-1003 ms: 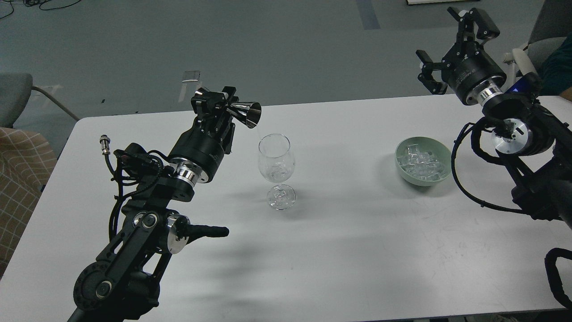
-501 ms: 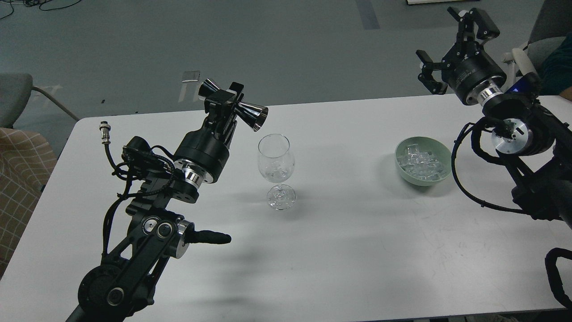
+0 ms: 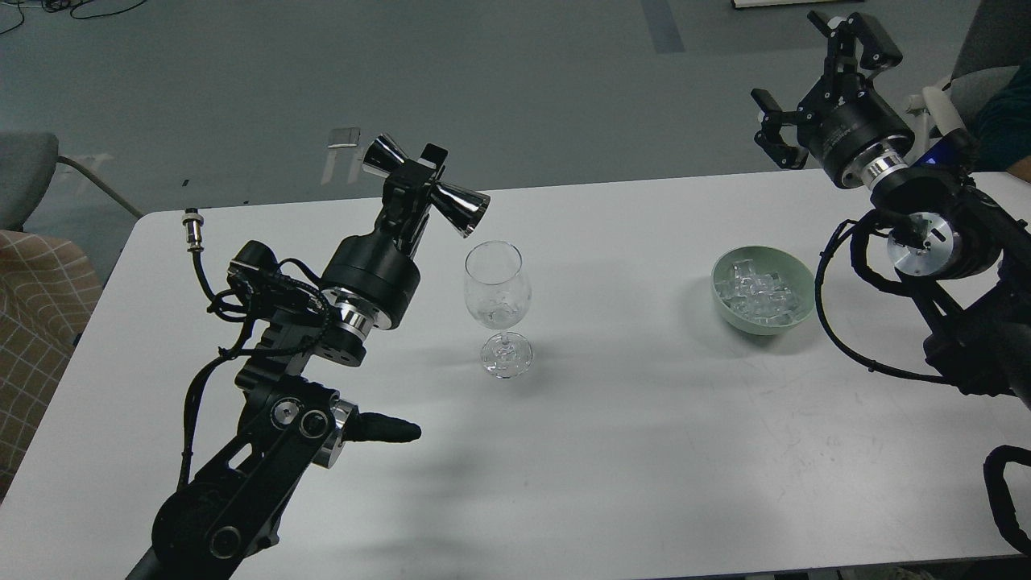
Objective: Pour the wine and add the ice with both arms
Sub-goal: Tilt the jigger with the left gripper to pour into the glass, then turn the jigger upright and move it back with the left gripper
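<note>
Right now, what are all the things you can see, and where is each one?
Table: one, white, filling most of the view.
Wine glass: one, clear, standing upright near the table's middle.
Bowl: one, pale green, on the table to the right of the glass.
Ice: many clear cubes, heaped inside the bowl.
Jigger: one, shiny metal, tilted sideways above and left of the glass rim.
Chairs: grey, at the far left and far right edges.
Left tool: black, shut on the jigger's waist.
Right tool: black, open and empty, raised behind the bowl.
</note>
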Tool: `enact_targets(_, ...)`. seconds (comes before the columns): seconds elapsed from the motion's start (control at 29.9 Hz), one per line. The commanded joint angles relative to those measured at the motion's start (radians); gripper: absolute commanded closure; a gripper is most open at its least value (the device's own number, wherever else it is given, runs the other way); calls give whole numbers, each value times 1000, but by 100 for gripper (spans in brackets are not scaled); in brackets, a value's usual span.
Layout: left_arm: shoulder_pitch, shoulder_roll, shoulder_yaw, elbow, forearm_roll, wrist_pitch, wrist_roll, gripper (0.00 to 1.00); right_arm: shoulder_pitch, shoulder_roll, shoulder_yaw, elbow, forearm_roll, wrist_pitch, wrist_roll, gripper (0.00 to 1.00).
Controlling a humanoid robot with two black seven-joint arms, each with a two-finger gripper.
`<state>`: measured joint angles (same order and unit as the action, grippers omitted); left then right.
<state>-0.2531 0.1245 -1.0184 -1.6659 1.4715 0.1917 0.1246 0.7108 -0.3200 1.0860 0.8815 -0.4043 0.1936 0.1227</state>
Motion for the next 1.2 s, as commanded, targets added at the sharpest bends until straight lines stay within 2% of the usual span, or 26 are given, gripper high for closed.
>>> enact_targets(0.0, -14, -9, -6, 0, -16, 5, 38, 100, -4, -1, 0, 1, 1, 0, 0, 0)
enact_targets(0.03, -14, -16, -14, 0, -25, 8, 65, 100, -4, -1, 2, 1, 1, 0, 0, 0)
enact_targets(0.07, -14, -16, -14, 0, -25, 8, 66, 100, -4, -1, 2, 1, 1, 0, 0, 0)
enact_targets(0.1, -17, -32, -20, 0, -48, 9, 84, 100, -2, -1, 2, 1, 1, 1, 0, 0)
enact_targets(0.33, -21, -49, -100, 0, -289, 49, 130, 100, -2, -8, 2, 2, 1, 0, 0, 0)
enact_targets(0.4, -23, -52, -161, 0, -412, 51, 168, 100, -2, -8, 2, 2, 1, 1, 0, 0)
enact_targets(0.64, -21, -45, -366, 0, -823, 80, 231, 100, -2, -7, 2, 2, 1, 0, 0, 0)
enact_targets(0.87, 2, -22, -599, 6, -1187, 192, 233, 100, -4, -16, 3, 2, 1, 0, 0, 0)
enact_targets(1.17, 97, -23, -775, 54, -1361, 189, 218, 100, 1, 4, 2, 2, 1, -13, 0, 0)
